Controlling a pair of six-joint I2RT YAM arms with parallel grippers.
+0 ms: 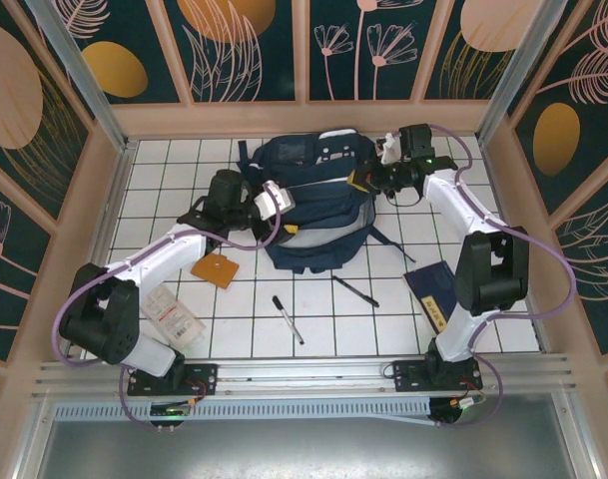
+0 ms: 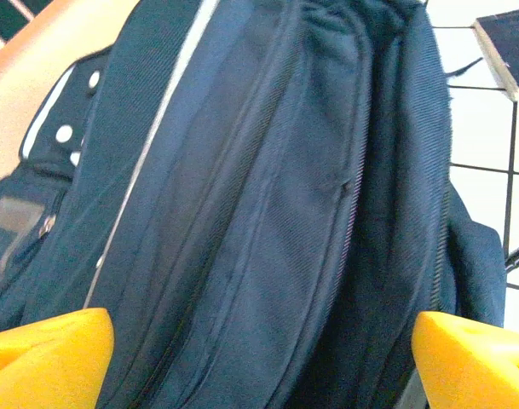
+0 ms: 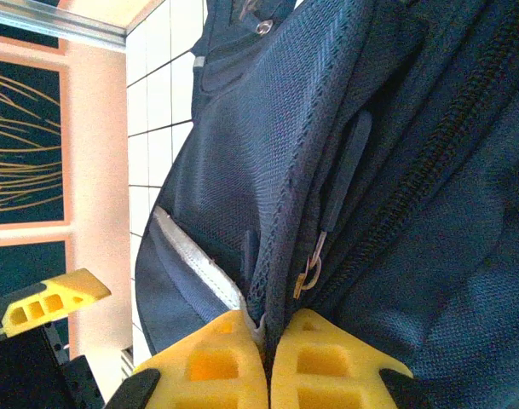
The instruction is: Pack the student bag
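1. The white tiled table (image 1: 184, 180) carried everything.
2. The student bag (image 1: 313, 215) lay toward 12 o'clock on the table, navy, with a light stripe across its front.
3. The right gripper (image 3: 268, 362), at the bag's 2 o'clock side, had its yellow fingers pressed together and pinched a fold of the bag's fabric beside a zip.
4. The left gripper (image 2: 259, 358), at the bag's 9 o'clock side, stood spread wide and held nothing, with the bag's front close before it.
5. A dark-blue notebook (image 1: 431, 286) lay at 4 o'clock from the bag, apart from it.
6. A clear packet (image 1: 174, 314) lay at 8 o'clock, beside the left arm.
7. An orange wallet (image 1: 216, 269) lay at 8 o'clock, nearer the bag.
8. A marker (image 1: 287, 319) lay at 6 o'clock and a pen (image 1: 355, 291) at 5 o'clock.
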